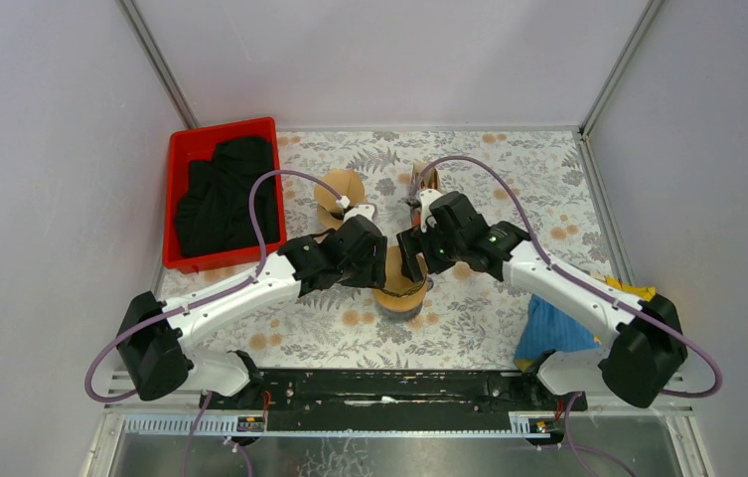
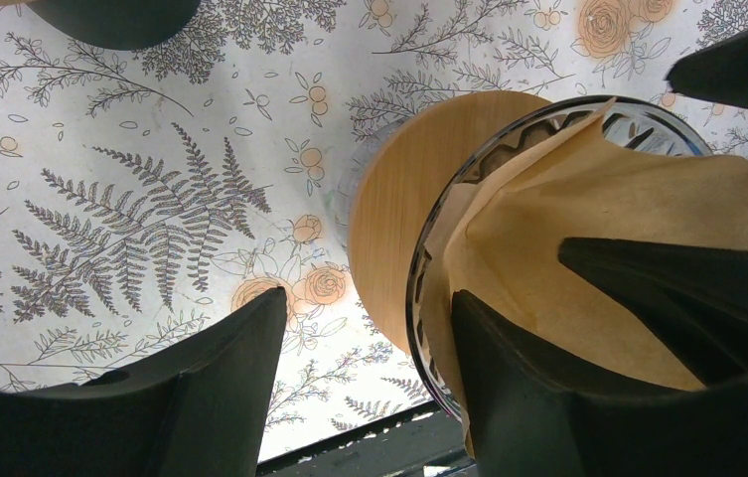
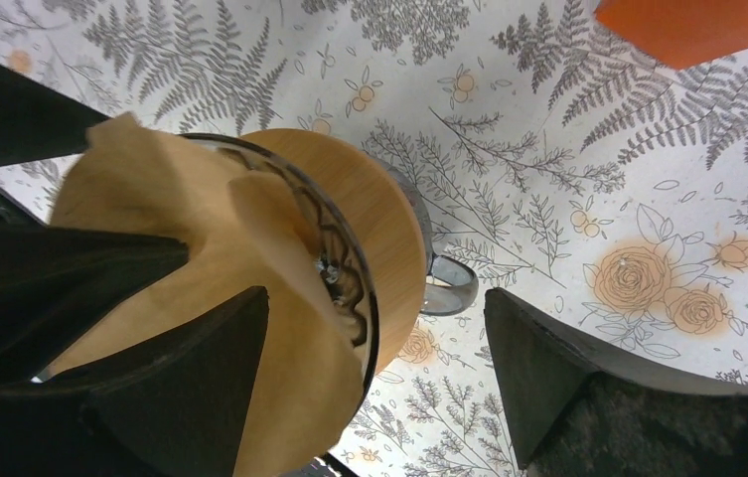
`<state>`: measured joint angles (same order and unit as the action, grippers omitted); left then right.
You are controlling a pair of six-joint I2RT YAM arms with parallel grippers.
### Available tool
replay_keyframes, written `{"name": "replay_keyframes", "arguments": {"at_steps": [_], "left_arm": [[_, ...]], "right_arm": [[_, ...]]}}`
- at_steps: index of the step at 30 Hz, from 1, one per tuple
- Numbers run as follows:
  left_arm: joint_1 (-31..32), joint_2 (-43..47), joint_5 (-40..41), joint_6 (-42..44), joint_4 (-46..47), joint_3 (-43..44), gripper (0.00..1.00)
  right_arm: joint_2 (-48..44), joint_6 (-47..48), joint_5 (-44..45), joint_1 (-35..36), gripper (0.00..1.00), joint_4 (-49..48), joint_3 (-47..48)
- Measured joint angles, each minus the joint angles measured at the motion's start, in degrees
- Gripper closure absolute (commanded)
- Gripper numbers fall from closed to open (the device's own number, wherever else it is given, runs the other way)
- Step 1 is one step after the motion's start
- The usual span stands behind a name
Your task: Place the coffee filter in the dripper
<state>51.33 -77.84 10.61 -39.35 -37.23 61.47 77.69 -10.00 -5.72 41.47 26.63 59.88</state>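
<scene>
Red bin (image 1: 179, 164) of black cloth (image 1: 225, 194) stands rear-left on the counter (image 1: 509, 169); blue cloth (image 1: 553, 328) lies near-right. The filter (image 2: 598, 229) sits in the dripper (image 2: 409, 199) at centre. Left arm (image 1: 250, 288) and right arm (image 1: 568, 283) converge there. Left jaws and right jaws stand apart, each straddling the rim.

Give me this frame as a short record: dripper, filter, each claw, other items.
dripper: glass cone with wooden collar, upright between the arms
coffee filter: brown paper, seated inside the dripper, edge standing above the glass rim
left claw: open, straddling the rim, one finger inside over the paper
right claw: open, straddling the rim likewise from the opposite side
other items: red bin holding black cloth, far left; blue cloth by right arm base
</scene>
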Motion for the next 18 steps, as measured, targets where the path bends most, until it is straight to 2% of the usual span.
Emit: {"name": "replay_keyframes", "arguments": {"at_steps": [6, 18], "left_arm": [[0.0, 0.0, 0.0, 0.0, 0.0, 0.0, 0.32], [0.0, -0.4, -0.1, 0.0, 0.1, 0.0, 0.31]], "right_arm": [[-4.1, -0.3, 0.6, 0.0, 0.12, -0.2, 0.0], [-3.7, -0.3, 3.1, -0.1, 0.13, -0.4, -1.0]]}}
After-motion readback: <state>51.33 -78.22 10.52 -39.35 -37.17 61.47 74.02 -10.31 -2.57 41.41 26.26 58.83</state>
